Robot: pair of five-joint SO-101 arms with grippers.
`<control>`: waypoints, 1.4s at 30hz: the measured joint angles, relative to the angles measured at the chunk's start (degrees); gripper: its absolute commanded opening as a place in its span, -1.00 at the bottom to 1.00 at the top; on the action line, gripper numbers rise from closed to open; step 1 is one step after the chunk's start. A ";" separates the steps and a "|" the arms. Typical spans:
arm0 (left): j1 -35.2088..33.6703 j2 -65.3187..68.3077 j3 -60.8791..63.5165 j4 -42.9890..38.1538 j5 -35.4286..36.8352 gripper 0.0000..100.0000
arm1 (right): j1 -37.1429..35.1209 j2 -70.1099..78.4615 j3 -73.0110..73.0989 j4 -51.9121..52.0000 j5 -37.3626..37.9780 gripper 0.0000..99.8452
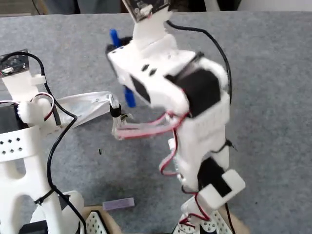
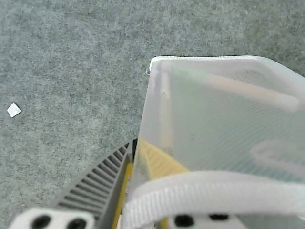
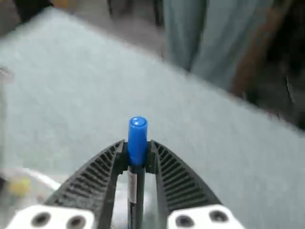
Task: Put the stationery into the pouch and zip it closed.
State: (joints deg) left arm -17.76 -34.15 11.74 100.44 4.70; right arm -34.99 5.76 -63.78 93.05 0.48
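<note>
- High view: the right arm (image 1: 195, 92) carries a blue pen (image 1: 129, 97) above the grey table (image 1: 273, 58). The translucent pouch (image 1: 90, 105) stretches from just beside the pen toward the left arm (image 1: 24, 136). A purple block (image 1: 118, 204) lies well apart from both.
- Left wrist view: the left claw (image 2: 136, 145) seems clamped on the pouch's edge. One ribbed finger (image 2: 95, 186) shows beside it, and the other is hidden behind the fabric.
- Right wrist view: the right claw (image 3: 137, 145) is closed on the pen — its blue cap pokes out beyond the fingertips.
</note>
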 measured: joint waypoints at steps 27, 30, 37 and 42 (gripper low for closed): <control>2.20 0.00 0.00 0.00 -0.09 -0.94 | -11.69 -1.32 -0.97 -7.03 -8.00 -0.98; 2.20 0.00 0.00 0.00 -0.09 -0.94 | -11.69 -1.32 -0.88 -6.51 -8.00 -0.98; 2.20 0.00 0.00 0.00 -0.09 -0.94 | -11.69 0.53 1.93 -6.51 -8.00 -0.98; 2.20 0.00 0.00 0.00 -0.09 -0.94 | -11.69 0.53 2.64 -6.51 -8.00 -0.98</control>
State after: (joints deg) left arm -15.56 -34.15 11.74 100.44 4.62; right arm -46.68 6.29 -61.14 86.55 -7.52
